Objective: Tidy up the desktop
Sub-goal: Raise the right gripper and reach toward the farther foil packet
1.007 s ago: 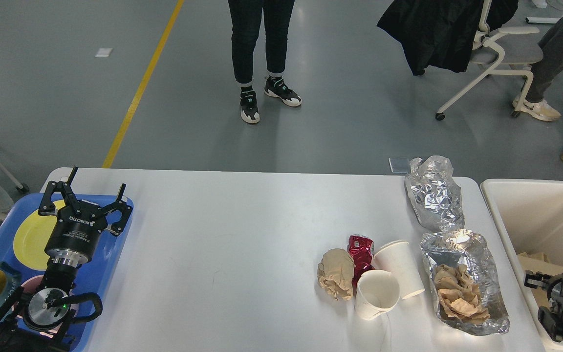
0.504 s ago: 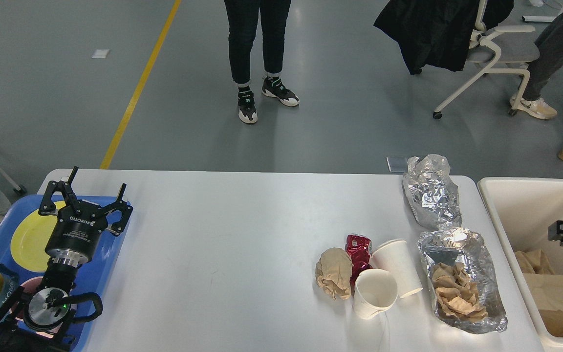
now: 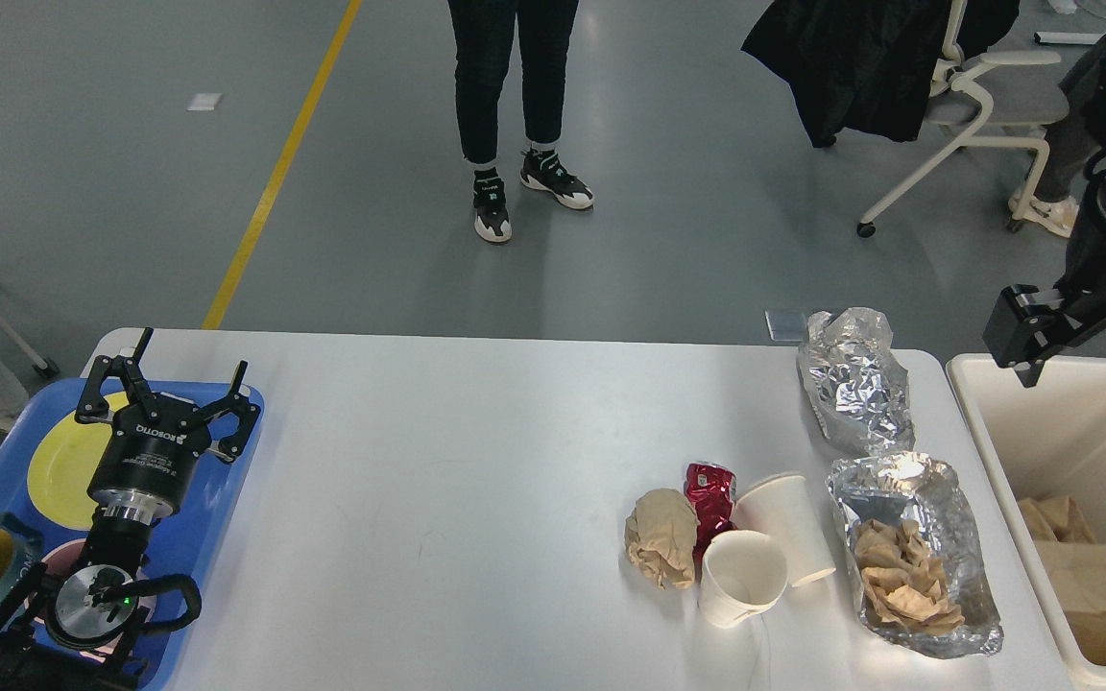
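- While the right gripper (image 3: 1028, 350) hangs raised over the far rim of the cream bin (image 3: 995, 432), its finger spacing cannot be told from this angle; nothing shows in it.
- Left gripper (image 3: 183, 374) hovers with fingers spread and empty above the blue tray (image 3: 227, 499).
- Rubbish lies on the desktop (image 3: 438, 499), right half: two paper cups (image 3: 764, 547), a red can (image 3: 709, 491), a paper wad (image 3: 661, 547), foil (image 3: 855, 379), all left of and below the right gripper.
- Risk: the pieces touch, so a loose grasp may topple cups or drag the foil tray (image 3: 918, 557), spilling napkins.
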`<move>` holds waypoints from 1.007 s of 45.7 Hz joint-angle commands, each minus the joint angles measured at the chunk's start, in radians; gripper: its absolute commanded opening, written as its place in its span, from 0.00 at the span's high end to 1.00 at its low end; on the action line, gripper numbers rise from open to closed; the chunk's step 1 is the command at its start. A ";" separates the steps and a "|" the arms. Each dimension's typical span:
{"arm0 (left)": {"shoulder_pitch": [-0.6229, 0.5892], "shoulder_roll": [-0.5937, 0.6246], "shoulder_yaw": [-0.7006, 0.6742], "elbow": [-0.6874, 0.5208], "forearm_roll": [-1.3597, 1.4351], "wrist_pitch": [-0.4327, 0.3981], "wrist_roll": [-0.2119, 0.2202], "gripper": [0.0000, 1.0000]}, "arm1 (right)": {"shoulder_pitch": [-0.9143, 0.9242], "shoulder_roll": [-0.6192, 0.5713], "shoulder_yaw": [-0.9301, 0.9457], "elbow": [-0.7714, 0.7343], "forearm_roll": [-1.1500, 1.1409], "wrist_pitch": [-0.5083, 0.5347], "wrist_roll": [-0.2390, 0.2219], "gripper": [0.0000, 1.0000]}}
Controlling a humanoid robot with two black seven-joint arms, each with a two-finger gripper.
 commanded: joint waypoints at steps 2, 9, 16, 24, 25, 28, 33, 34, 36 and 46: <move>0.000 0.000 0.000 0.000 0.000 0.000 0.000 0.04 | 0.171 -0.001 0.042 0.127 0.072 0.006 0.006 0.00; 0.000 0.000 0.001 0.000 0.000 0.000 0.000 0.04 | 0.184 0.001 0.071 0.251 0.091 -0.144 0.011 0.00; 0.000 0.000 0.001 0.000 0.000 0.000 0.000 0.04 | 0.184 -0.001 0.071 0.276 0.091 -0.209 0.011 0.00; 0.000 0.000 0.000 0.000 0.000 0.000 0.000 0.04 | 0.184 -0.002 0.073 0.271 0.089 -0.218 0.009 0.00; 0.000 0.000 0.001 0.000 0.000 0.000 0.000 0.04 | 0.182 -0.001 0.073 0.271 0.089 -0.219 0.009 0.00; 0.000 0.000 0.000 -0.001 0.000 0.000 0.000 0.04 | 0.179 0.001 0.074 0.268 0.088 -0.224 0.009 0.00; 0.000 0.000 0.000 -0.001 0.000 0.000 0.000 0.04 | 0.158 -0.005 0.073 0.242 0.088 -0.248 0.009 0.00; 0.000 0.000 0.000 0.000 0.000 0.000 0.000 0.04 | 0.144 -0.005 0.073 0.236 0.088 -0.259 0.008 0.00; 0.000 0.000 0.000 -0.001 0.000 0.000 0.000 0.04 | 0.110 -0.007 0.073 0.225 0.088 -0.284 0.008 0.00; 0.000 -0.002 0.000 0.000 0.000 0.000 0.002 0.04 | -0.212 -0.007 0.115 -0.046 0.097 -0.436 0.008 0.00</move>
